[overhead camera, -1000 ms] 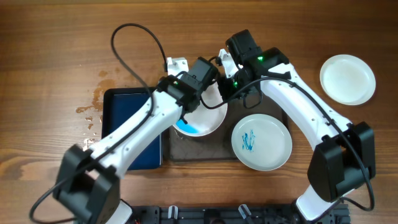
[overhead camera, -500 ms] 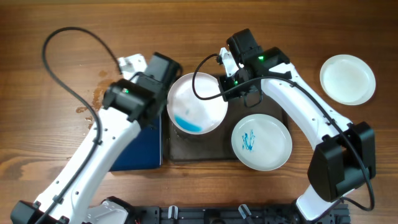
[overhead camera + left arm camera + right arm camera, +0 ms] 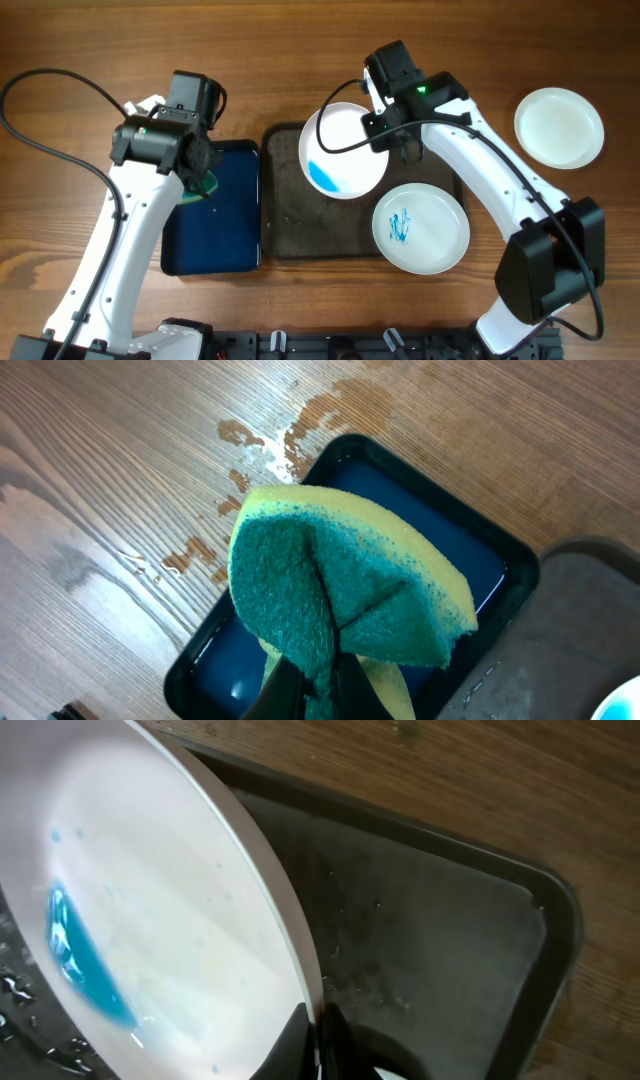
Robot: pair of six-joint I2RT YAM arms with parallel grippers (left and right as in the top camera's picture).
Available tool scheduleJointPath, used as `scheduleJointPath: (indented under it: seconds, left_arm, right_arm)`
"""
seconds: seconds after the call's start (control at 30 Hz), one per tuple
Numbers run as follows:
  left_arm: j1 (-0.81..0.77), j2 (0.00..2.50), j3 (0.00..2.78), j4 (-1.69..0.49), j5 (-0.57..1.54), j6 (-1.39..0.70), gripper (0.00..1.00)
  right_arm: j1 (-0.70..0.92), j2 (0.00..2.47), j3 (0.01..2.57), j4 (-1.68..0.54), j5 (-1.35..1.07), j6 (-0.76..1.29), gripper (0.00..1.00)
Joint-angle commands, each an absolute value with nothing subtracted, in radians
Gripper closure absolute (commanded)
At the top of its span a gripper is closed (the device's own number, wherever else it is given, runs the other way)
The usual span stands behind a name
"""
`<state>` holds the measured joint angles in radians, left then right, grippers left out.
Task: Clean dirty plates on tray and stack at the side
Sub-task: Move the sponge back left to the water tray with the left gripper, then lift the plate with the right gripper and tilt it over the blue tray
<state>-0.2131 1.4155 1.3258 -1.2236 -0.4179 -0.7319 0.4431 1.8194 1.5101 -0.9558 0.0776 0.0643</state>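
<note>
My right gripper pinches the rim of 1 blue-smeared plate, tilted over the tray; my arm hides that edge. My left gripper clamps the sponge, which covers its tips, above the blue tray

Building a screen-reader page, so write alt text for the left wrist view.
The left fingers pinch a folded green-and-yellow sponge over a dark blue tray. Wet stains mark the wooden table; the grey tray shows at right.
</note>
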Motion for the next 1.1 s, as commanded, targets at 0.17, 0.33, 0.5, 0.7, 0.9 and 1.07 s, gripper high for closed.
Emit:
scheduleJointPath:
  seconds: [0.17, 0.33, 0.5, 0.7, 0.9, 1.07]
  left_arm:
    - [-0.208, 1.402, 1.344, -1.204, -0.4, -0.737, 0.96]
    - [-0.208, 1.402, 1.344, -1.147, -0.359, -0.685, 0.96]
    - [-0.178, 1.402, 1.344, -1.091, -0.351, -0.68, 0.96]
    - [-0.057, 1.402, 1.345, -1.075, -0.321, -0.632, 0.96]
    - [0.1, 1.399, 1.346, -1.069, -0.223, -0.58, 0.96]
    - [0.172, 1.367, 1.346, -1.068, -0.201, -0.572, 0.96]
  right_arm:
    - [0.441, 1.795, 1.552, -0.942, 0.095, 0.051, 0.96]
    - [0.441, 1.795, 1.554, -0.908, -0.221, 0.063, 0.95]
    - [0.469, 1.795, 1.554, -0.86, -0.356, 0.108, 0.96]
    - [0.545, 1.795, 1.557, -0.815, -0.33, 0.141, 0.95]
    - [0.61, 1.805, 1.594, -0.792, -0.268, 0.157, 0.95]
    - [0.652, 1.875, 1.686, -0.793, -0.262, 0.157, 0.96]
